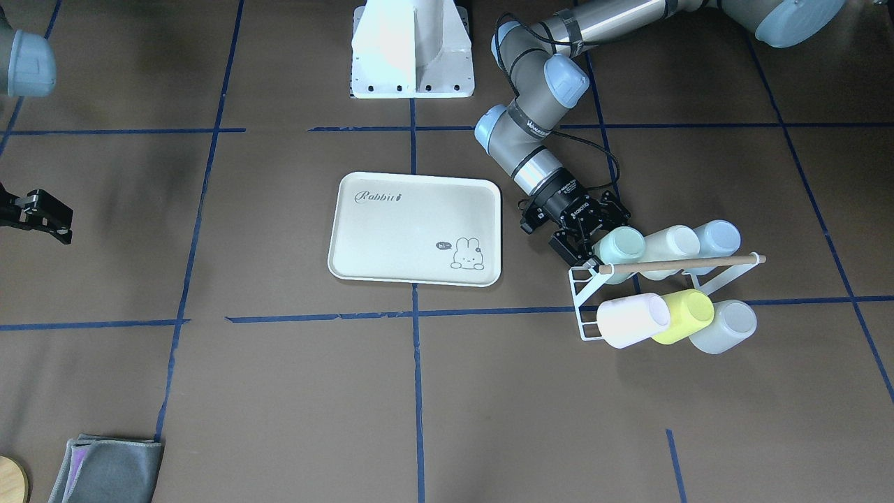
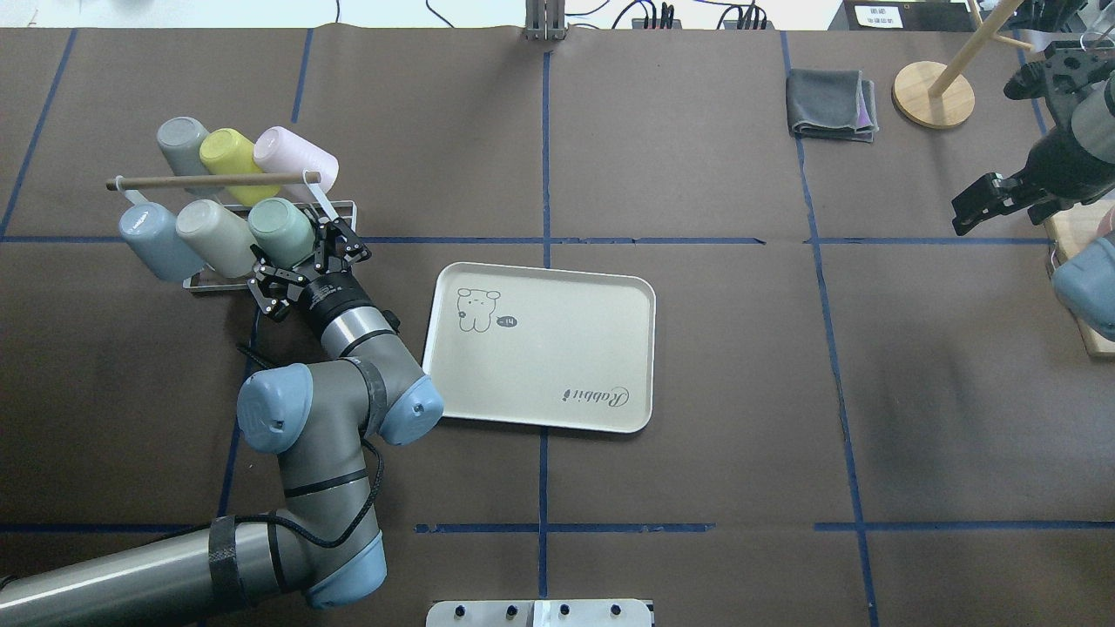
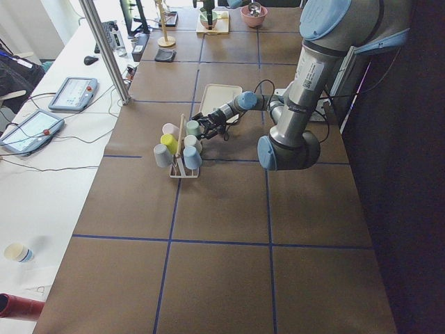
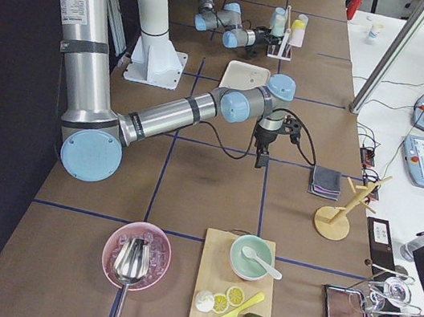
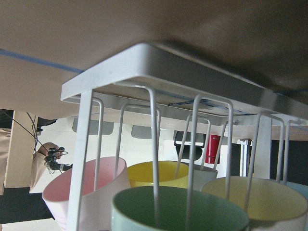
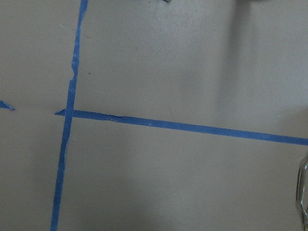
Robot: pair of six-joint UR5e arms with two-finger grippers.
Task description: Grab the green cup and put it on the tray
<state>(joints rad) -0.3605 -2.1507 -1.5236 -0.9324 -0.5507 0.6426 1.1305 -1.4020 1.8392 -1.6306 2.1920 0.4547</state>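
The green cup [image 1: 623, 244] [image 2: 280, 228] is a pale mint tumbler lying tilted on a white wire rack [image 1: 583, 293], at the end of the row nearest the tray. My left gripper [image 1: 601, 239] [image 2: 298, 251] is open, with one finger on each side of the cup's end. The left wrist view shows the cup's rim [image 5: 178, 209] low in the frame with rack wires in front of it, and no fingers. The cream tray [image 1: 391, 237] [image 2: 557, 348] with the "Rabbit" lettering lies bare at mid-table. My right gripper [image 1: 64, 225] [image 2: 967, 209] hangs open far off, above bare table.
The rack also holds a cream, a pale blue [image 1: 718, 236], a pink, a yellow-green [image 1: 686, 316] and a grey cup, under a wooden dowel [image 1: 684, 263]. A folded grey cloth [image 2: 827, 104] and a wooden stand [image 2: 934, 94] sit at the far right. The white robot base [image 1: 412, 49] stands behind the tray.
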